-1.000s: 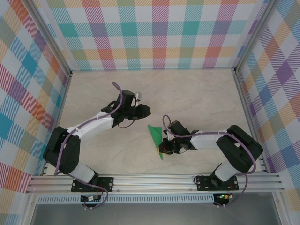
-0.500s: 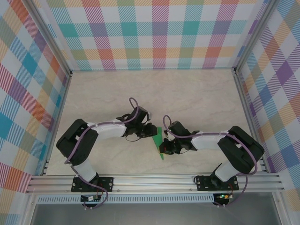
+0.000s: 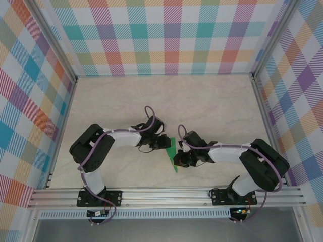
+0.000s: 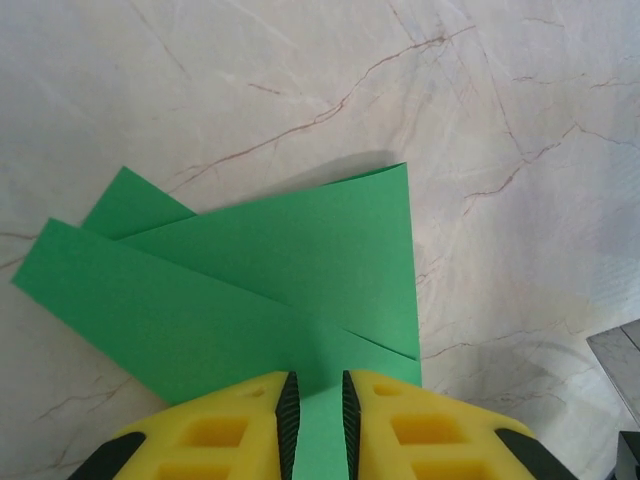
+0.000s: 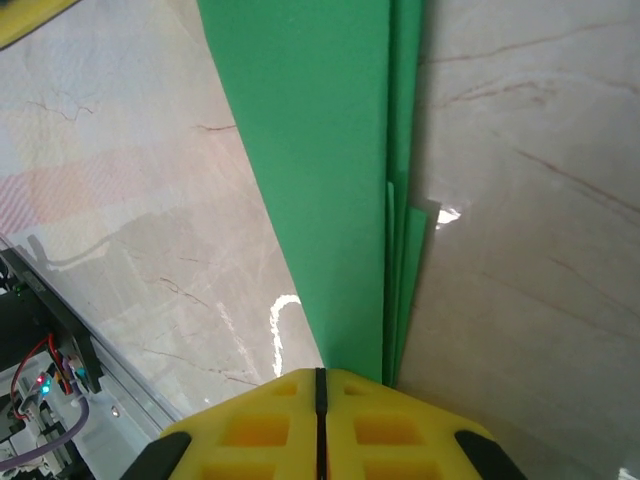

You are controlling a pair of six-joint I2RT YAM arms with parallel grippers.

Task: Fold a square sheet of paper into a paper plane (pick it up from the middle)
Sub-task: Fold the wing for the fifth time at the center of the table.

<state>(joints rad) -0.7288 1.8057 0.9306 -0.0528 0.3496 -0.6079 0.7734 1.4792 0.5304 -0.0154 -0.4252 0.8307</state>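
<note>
The green paper (image 3: 172, 151) lies on the table as a narrow, pointed, folded dart shape between my two grippers. In the left wrist view the paper (image 4: 280, 270) shows several overlapping folded layers with a square end on the right. My left gripper (image 3: 164, 143) is at the paper's far left edge, its jaws (image 4: 315, 400) narrowly open with green paper showing in the gap. My right gripper (image 3: 178, 160) is shut and rests low at the paper's near right side. In the right wrist view the paper (image 5: 320, 180) runs under the closed fingertips (image 5: 320, 376), its layered edges stacked on the right.
The marble-patterned tabletop (image 3: 212, 106) stretches behind the arms. Checked walls (image 3: 166, 35) close in the back and both sides. An aluminium rail (image 3: 166, 194) with the arm bases runs along the near edge.
My left arm has swung right and nearer, from the middle of the table down onto the paper's far end. The right gripper has stayed on the paper, which has shifted slightly.
</note>
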